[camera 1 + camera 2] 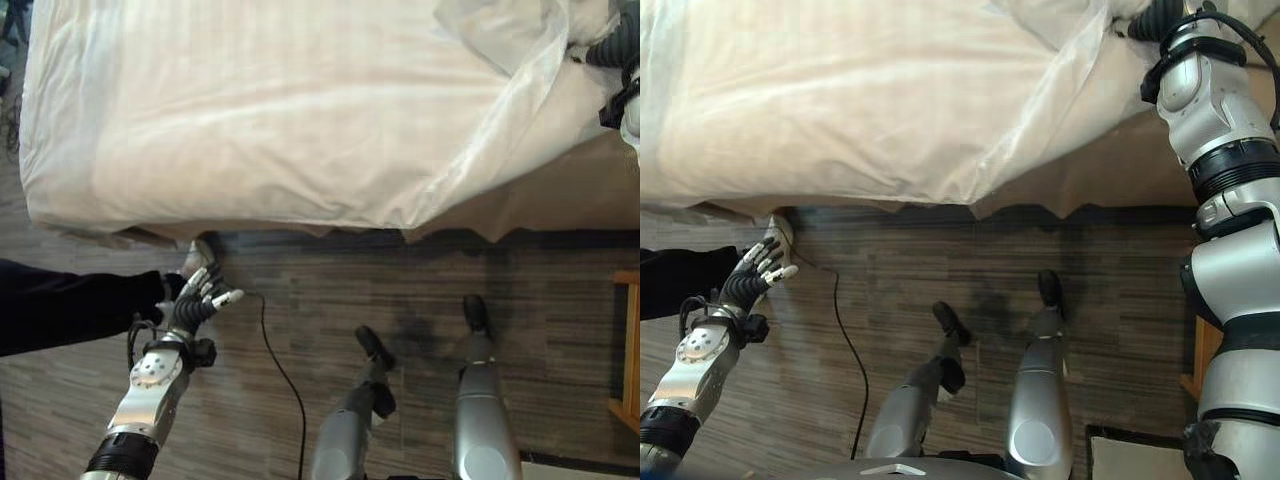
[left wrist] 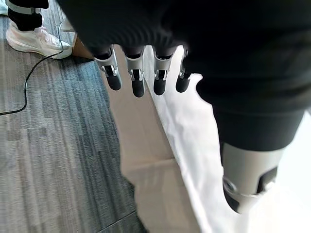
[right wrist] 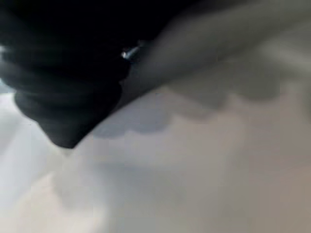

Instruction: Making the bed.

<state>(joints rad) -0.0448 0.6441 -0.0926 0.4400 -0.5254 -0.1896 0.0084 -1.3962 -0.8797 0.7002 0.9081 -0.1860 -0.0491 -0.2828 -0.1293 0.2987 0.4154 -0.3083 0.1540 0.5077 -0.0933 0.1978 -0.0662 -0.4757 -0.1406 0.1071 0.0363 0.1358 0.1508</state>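
Duvet (image 1: 260, 110) on bed (image 1: 560, 190) (corner folded)

You see a white duvet (image 1: 270, 110) over a beige bed base (image 1: 560, 195). The floor (image 1: 330, 300) is grey-brown wood grain, and a white shoe (image 2: 34, 41) stands on it.

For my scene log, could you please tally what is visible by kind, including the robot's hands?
Robot hands: 2 (left hand, right hand)
White duvet: 1
Bed: 1
White shoe: 1
Total: 5
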